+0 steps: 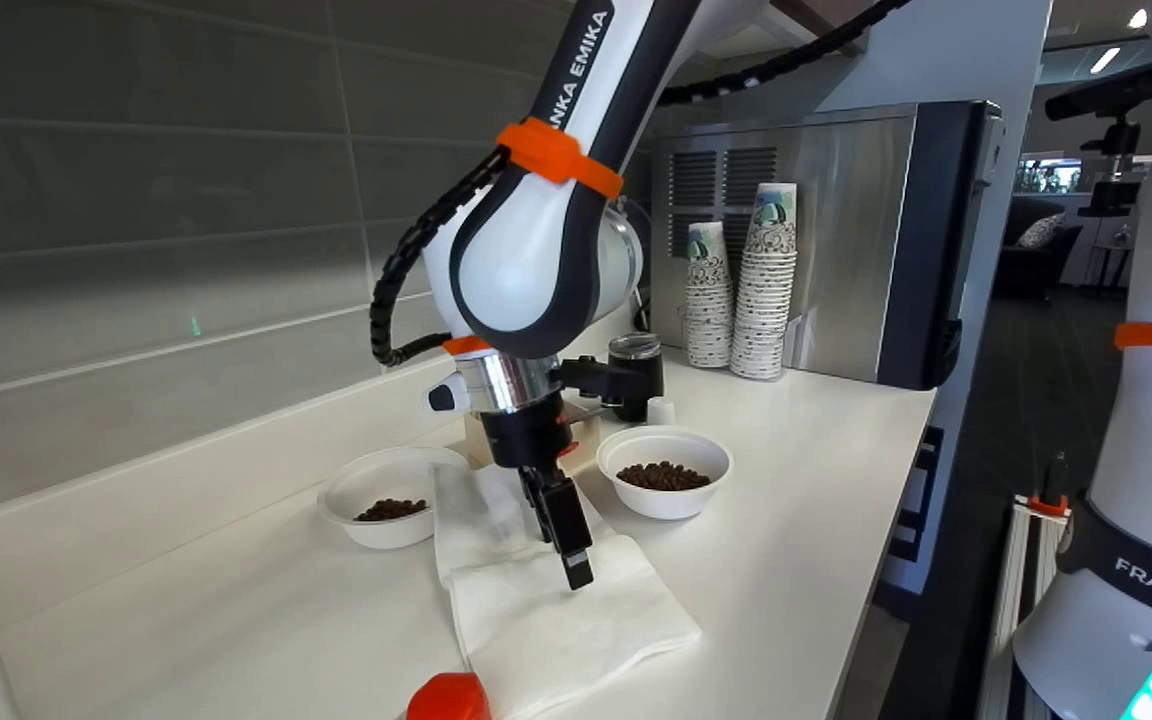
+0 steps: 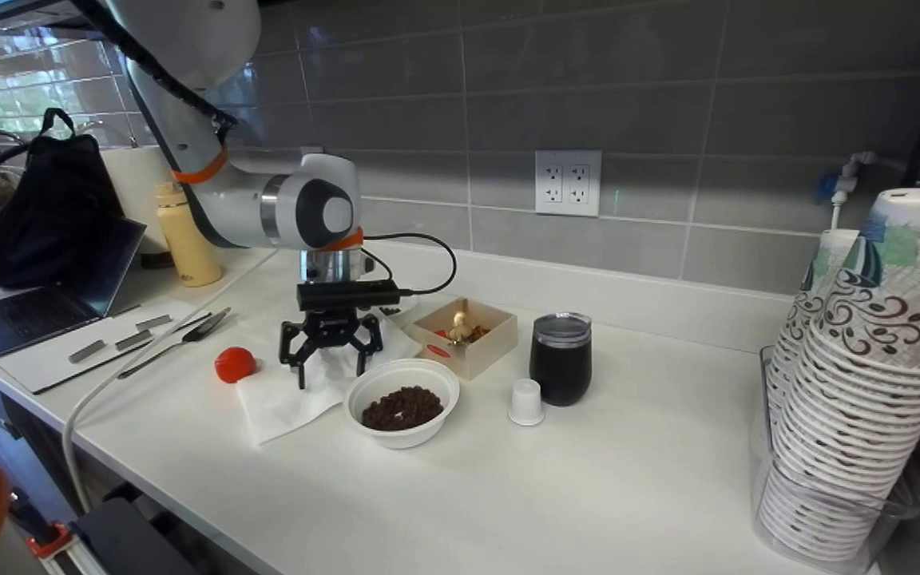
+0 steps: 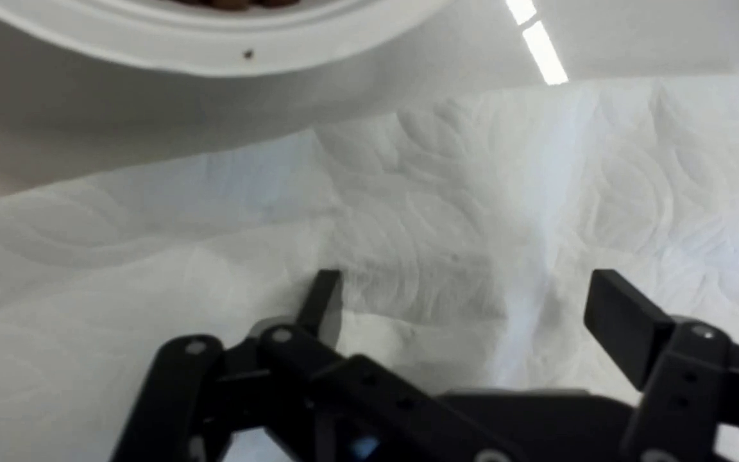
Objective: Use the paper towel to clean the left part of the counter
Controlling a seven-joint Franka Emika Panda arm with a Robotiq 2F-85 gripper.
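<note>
Gripper (image 3: 462, 305) spread wide, nothing held, directly over the paper towel (image 3: 408, 218); tip contact unclear. Towel lies rumpled on the counter (image 1: 786, 460), long axis approx. parallel w/ the finger line, a crease (image 3: 526, 301) betw. the tips: prob. pinch spot. Farther off, arm link (image 1: 591, 90) reads "…NKA EMIKA"; base (image 1: 1131, 580), "FRANK…", cut off.

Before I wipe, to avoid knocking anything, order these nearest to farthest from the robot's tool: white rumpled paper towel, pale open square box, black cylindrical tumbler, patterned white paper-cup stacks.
In an exterior view:
1. Paper towel, beneath the tool.
2. Box, picture-right and farther back.
3. Tumbler, picture-right of the box.
4. Cup stacks, at the picture's right edge.
</note>
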